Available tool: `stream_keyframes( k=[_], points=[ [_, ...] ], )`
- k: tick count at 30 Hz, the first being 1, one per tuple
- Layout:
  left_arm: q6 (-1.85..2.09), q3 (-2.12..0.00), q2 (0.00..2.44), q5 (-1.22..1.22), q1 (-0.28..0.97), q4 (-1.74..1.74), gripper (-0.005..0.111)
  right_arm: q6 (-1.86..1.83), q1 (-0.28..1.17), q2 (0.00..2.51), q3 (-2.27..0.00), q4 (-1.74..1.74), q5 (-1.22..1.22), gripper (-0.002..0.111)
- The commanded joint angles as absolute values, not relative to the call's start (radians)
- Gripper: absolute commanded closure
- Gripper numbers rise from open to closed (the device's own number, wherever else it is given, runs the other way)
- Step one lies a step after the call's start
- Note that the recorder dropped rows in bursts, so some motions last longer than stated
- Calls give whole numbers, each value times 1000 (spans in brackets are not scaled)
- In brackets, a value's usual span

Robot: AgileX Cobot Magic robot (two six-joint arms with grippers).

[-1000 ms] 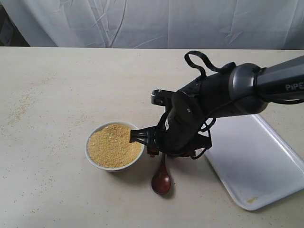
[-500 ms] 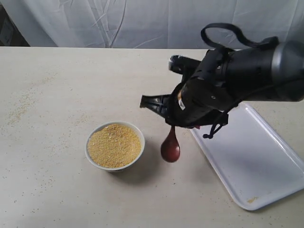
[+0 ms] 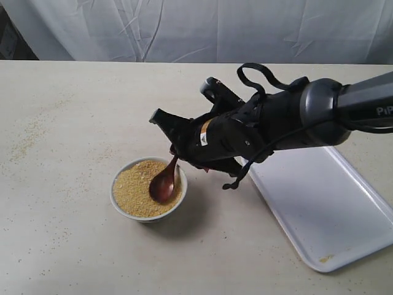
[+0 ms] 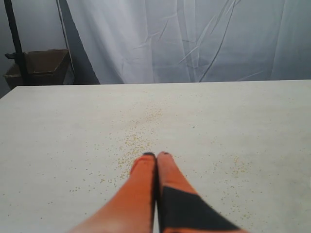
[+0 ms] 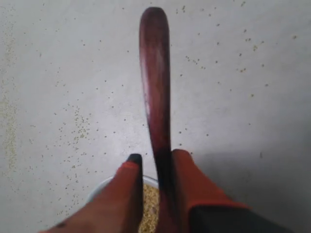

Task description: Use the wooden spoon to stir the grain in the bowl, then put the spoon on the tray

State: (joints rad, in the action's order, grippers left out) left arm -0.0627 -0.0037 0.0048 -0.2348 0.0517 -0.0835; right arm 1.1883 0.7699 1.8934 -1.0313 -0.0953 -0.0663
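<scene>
Right claw: grasping dark reddish-brown wooden spoon by its handle.
Spoon tip: in fine yellow grain, round white bowl.
Left claw: clenched, empty, over desk.

I see the small round white ceramic bowl on the pale table, left of the middle, with the fine yellow grain inside it. The dark reddish-brown wooden spoon has its oval end in the grain at the bowl's right side — its handle goes up to the right into the right gripper. The flat white rectangular plastic tray lies right of the bowl, well apart.

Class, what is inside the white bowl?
Yellow grain fills the bowl, with the head of the wooden spoon resting in it. The bowl's bottom is covered by grain.
</scene>
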Motion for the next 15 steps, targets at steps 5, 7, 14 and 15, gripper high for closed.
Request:
stream_keyframes(
  k=[5, 7, 14, 15],
  points=[
    [-66, 0, 0, -231, 51, -83, 107, 1182, 769, 1874, -1032, -96, -74, 39],
    [-66, 0, 0, -231, 51, -83, 107, 1167, 769, 1838, -1032, -109, -104, 39],
    [-66, 0, 0, -231, 51, -83, 107, 745, 769, 1669, -1043, -263, -294, 40],
    [-66, 0, 0, -231, 51, -83, 107, 608, 769, 1649, -1043, -293, -336, 44]
  ],
)
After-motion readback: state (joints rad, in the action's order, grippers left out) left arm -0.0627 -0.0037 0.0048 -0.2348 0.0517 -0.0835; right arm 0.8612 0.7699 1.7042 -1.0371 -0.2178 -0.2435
